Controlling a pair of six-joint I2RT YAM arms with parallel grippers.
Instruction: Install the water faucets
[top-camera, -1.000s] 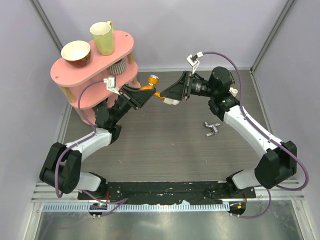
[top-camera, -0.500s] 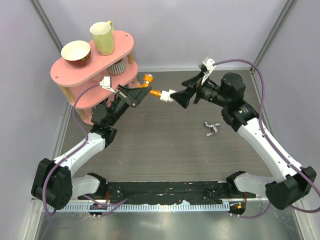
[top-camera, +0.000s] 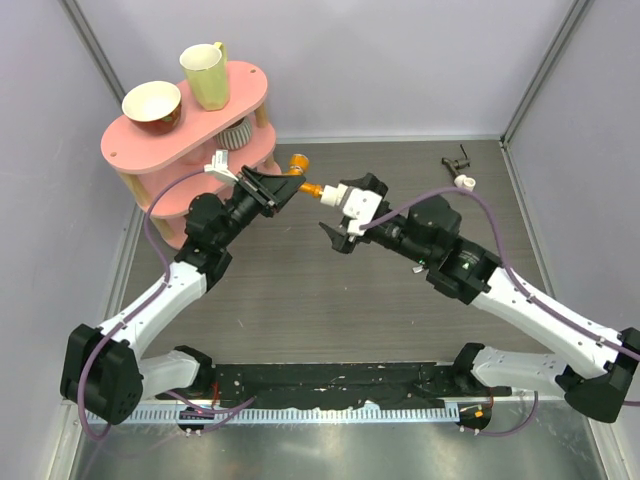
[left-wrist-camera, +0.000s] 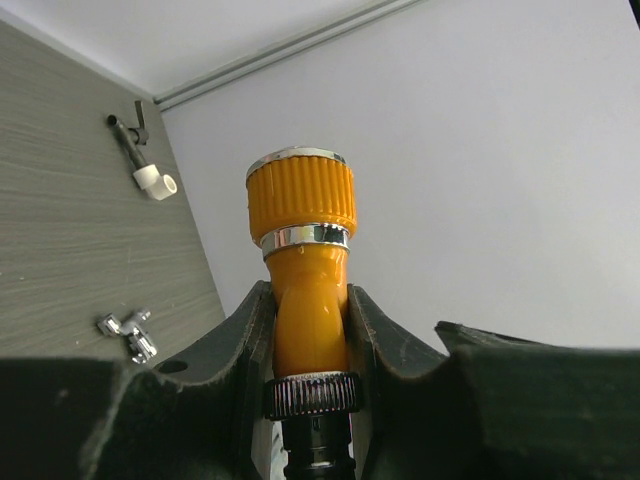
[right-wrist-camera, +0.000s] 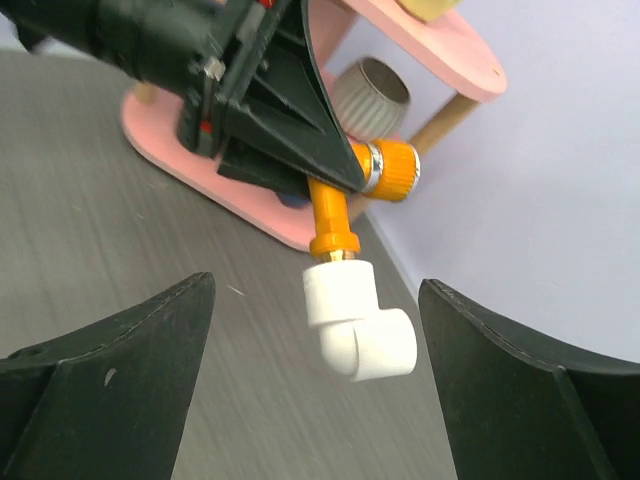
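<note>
Loosely right gripper (right-wrist-camera: 315, 290) straddles fitting (right-wrist-camera: 360, 322), sides clear

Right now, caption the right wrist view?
Left claw holds orange tap, white elbow fitting on its end, inside the open right claw.

The orange tap (right-wrist-camera: 328, 215) (ribbed knob, silvery ring) is clamped aloft, tilted, with a white elbow fitting (right-wrist-camera: 358, 320) joined to its lower end.

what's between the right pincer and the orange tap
The white elbow fitting, joined to the end of the orange tap. The right wrist view shows it in the gap between the fingers of the open right pincer.
</note>
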